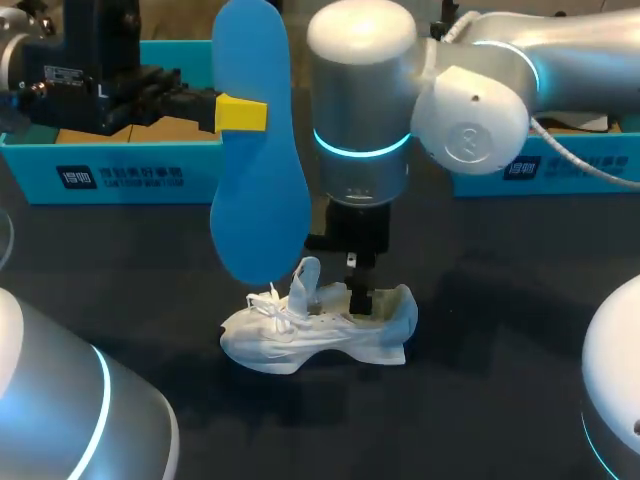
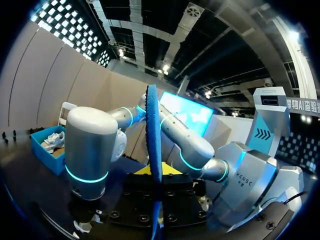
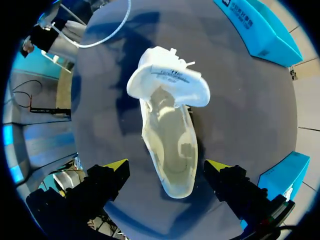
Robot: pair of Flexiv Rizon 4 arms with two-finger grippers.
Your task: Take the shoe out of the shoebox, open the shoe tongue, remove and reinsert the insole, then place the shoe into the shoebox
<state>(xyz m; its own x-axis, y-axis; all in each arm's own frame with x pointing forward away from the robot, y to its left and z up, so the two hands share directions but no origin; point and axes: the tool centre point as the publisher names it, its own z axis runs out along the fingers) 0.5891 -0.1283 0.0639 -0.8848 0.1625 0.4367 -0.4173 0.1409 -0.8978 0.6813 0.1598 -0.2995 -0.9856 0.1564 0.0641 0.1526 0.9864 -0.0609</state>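
The left gripper (image 1: 243, 113) is held above the rear left of the bench (image 1: 500, 400). Its jaws are clenched on the blue insole (image 1: 258, 170) near the midpoint of its length. The insole stands upright, and in the head view its lower end appears just beside the laces of the shoe. In the left wrist view the insole is seen edge-on, with the jaws pressing on both of its faces. The white shoe (image 1: 315, 335) rests on its sole near the centre of the bench, toe toward the left arm's side and heel toward the right. The right arm (image 1: 365, 90) comes in from the rear right and points straight down over the shoe, placing the right gripper (image 1: 358, 290) at the heel opening. In the right wrist view its jaws are released and spread wide — one yellow tip on either side of the heel, each with a visible gap to the shoe. The tongue (image 3: 170, 82) is pulled up and forward, away from the opening, so the interior is open to view. Two blue boxes stand along the rear edge of the bench — the left shoebox (image 1: 110, 175) behind the left gripper and the right shoebox (image 1: 560, 170) behind the right arm.
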